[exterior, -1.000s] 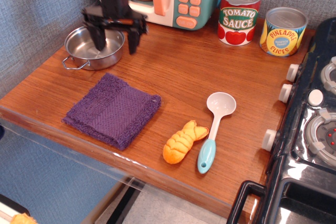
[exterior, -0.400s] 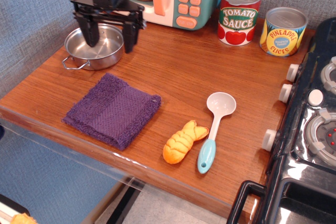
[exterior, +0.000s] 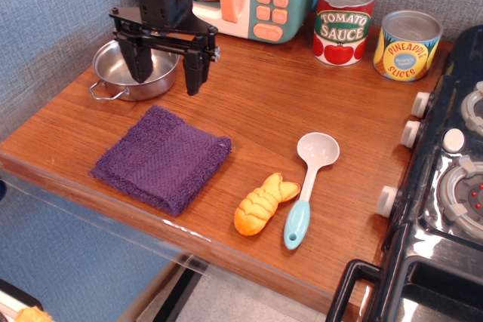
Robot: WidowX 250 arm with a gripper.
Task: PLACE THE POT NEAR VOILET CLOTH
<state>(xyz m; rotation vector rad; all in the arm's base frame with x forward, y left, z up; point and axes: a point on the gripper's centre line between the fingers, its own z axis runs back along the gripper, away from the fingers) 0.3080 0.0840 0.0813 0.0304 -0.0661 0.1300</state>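
Fingers (exterior: pixel 169 73) now rightward; two cans (exterior: pixel 344 20).

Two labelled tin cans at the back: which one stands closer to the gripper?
The red tomato sauce can, left of the yellow pineapple slices can and so nearer the black gripper.

The pot (exterior: pixel 130 70) sits upper left on the table (exterior: pixel 256 111), the cloth (exterior: pixel 161 157) just below it. A spoon (exterior: pixel 308 188) lies centre-right; two cans (exterior: pixel 345 20) stand top right.
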